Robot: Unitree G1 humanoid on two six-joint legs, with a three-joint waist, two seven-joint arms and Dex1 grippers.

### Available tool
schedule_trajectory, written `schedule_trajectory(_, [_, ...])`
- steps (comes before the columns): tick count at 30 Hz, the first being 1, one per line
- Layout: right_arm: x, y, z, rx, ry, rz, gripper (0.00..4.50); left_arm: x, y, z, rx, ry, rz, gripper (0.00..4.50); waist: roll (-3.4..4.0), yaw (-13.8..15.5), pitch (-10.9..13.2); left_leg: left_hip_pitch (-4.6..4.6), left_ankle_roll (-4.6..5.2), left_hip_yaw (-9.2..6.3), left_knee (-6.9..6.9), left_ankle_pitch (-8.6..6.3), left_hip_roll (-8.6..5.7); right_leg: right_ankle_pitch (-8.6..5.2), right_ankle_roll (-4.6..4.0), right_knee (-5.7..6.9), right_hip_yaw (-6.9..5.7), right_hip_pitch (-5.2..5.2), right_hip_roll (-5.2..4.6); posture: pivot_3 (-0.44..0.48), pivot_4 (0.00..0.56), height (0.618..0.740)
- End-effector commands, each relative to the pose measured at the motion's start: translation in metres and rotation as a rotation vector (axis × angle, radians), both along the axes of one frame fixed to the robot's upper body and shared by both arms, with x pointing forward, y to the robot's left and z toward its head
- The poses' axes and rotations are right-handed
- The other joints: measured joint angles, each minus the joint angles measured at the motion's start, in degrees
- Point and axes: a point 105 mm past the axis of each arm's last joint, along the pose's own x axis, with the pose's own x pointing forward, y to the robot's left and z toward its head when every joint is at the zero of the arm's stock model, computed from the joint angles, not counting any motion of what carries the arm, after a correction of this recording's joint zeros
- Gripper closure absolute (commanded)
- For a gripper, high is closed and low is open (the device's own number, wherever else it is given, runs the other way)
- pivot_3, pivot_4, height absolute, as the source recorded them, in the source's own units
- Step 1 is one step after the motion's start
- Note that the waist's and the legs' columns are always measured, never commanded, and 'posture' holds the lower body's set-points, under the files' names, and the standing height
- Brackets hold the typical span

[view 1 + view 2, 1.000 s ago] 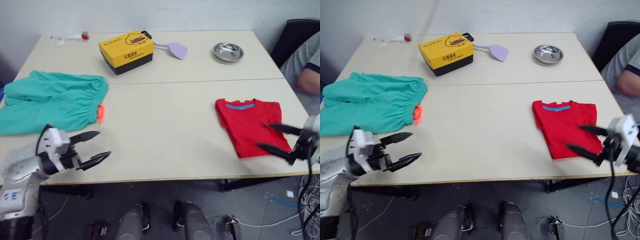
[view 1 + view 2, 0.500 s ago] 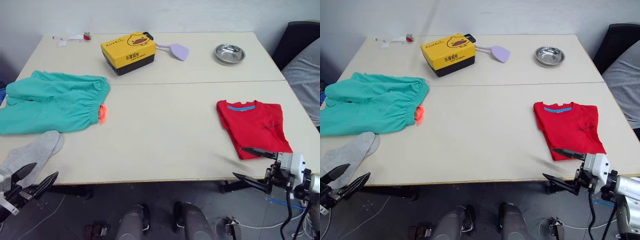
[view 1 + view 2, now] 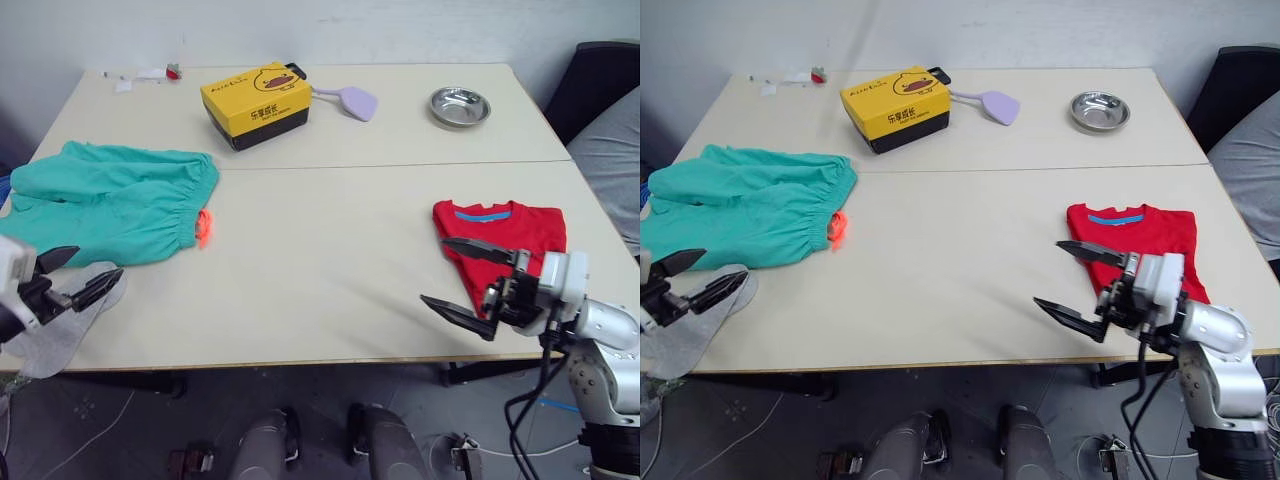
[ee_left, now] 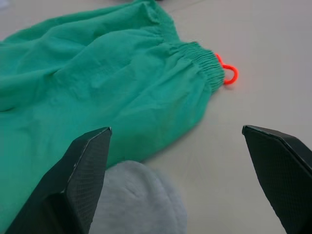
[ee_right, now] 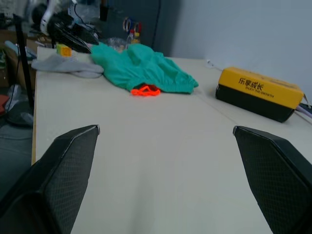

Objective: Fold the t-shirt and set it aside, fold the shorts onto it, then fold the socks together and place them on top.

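At the near left edge of the pale tabletop (image 3: 330, 250), the left gripper (image 3: 72, 274) hangs with its jaws released and empty, now over the light grey soft socks (image 3: 62, 322); half a second ago it sat lower, off the table edge. Just beyond lie the teal-green cloth shorts (image 3: 105, 200), spread flat and unfolded, their neon orange drawstring (image 3: 204, 228) poking out at the waist. Farther back stand a yellow cardboard box with a duck print (image 3: 254, 102), a lilac plastic spatula (image 3: 347, 99) and a small steel bowl (image 3: 457, 104). Over on the right, the bright red t-shirt (image 3: 500, 238) lies folded into a neat rectangle, collar away from the robot. The right gripper (image 3: 467, 276) has risen a little and now hovers, jaws spread and holding nothing, just left of the shirt. Judging by this, the shirt is finished and both arms are up over the table, so the shorts come next.
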Motion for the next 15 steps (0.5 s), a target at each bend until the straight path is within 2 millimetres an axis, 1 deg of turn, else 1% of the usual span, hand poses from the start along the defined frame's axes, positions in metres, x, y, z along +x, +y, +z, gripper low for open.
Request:
schedule_trajectory(1, [0.000,0.009,0.009,0.032,-0.014,0.005,0.02,0.022,0.000,-0.013,0.113,0.109,-0.036,0.00,-0.02,0.0,0.0,0.01,0.00,0.02,0.00,-0.01,-0.01,0.00,0.00,0.01,0.01,0.02,0.00,0.000,0.150,0.740])
schedule_trajectory(3, [0.003,0.012,0.009,0.026,-0.013,-0.001,0.02,0.037,-0.006,-0.018,0.161,0.140,-0.075,0.00,-0.02,0.0,0.0,0.00,-0.01,0.04,0.00,0.00,-0.01,0.00,0.01,0.01,0.01,-0.01,0.00,0.000,0.150,0.740])
schedule_trajectory(5, [0.005,0.011,0.008,0.022,-0.008,-0.018,0.02,0.051,-0.011,-0.019,0.168,0.138,-0.091,0.00,-0.02,-0.2,0.0,-0.08,-0.07,-0.10,-0.03,0.06,-0.07,0.02,0.04,-0.01,-0.16,0.09,-0.03,0.000,0.150,0.740])
schedule_trajectory(6, [0.007,0.011,0.008,0.024,-0.007,-0.030,0.02,0.057,-0.012,-0.020,0.169,0.137,-0.092,0.00,-0.03,-0.3,0.0,-0.20,0.03,-0.37,-0.01,0.14,-0.12,0.04,0.08,0.04,-0.50,0.20,-0.07,0.000,0.150,0.740])
schedule_trajectory(7, [0.009,0.009,0.007,0.022,-0.005,-0.049,0.02,0.063,-0.015,-0.021,0.183,0.138,-0.107,0.00,-0.04,-0.4,0.0,-0.28,-0.16,-0.61,0.03,0.34,-0.20,0.04,0.10,0.22,-0.82,0.32,-0.10,0.000,0.150,0.740])
schedule_trajectory(8, [0.011,0.008,0.006,0.018,0.000,-0.069,0.02,0.070,-0.018,-0.024,0.195,0.142,-0.111,0.00,-0.06,-0.4,0.0,-0.46,0.16,-0.93,0.08,0.66,-0.32,0.03,0.13,0.27,-1.32,0.37,-0.21,0.000,0.150,0.740])
schedule_trajectory(9, [0.012,0.007,0.005,0.015,0.004,-0.082,0.02,0.074,-0.019,-0.026,0.204,0.146,-0.115,0.00,-0.10,-0.2,0.0,-0.73,0.18,-1.26,0.14,0.92,-0.48,0.00,0.20,0.34,-1.64,0.25,-0.30,0.000,0.150,0.740])
schedule_trajectory(12, [0.004,0.007,0.000,-0.003,0.024,-0.061,0.02,0.088,-0.024,-0.033,0.251,0.166,-0.126,0.00,-0.16,0.0,0.0,-0.71,0.23,-0.93,0.31,0.96,-0.47,-0.05,0.30,0.53,-1.44,0.13,-0.24,0.000,0.150,0.740])
schedule_trajectory(15, [-0.003,0.005,-0.004,-0.018,0.046,-0.046,0.00,0.095,-0.028,-0.037,0.294,0.187,-0.157,0.63,-0.21,0.5,0.0,-0.67,0.29,-0.94,0.49,0.94,-0.48,-0.04,0.33,0.43,-1.38,0.15,-0.34,0.000,0.150,0.740])
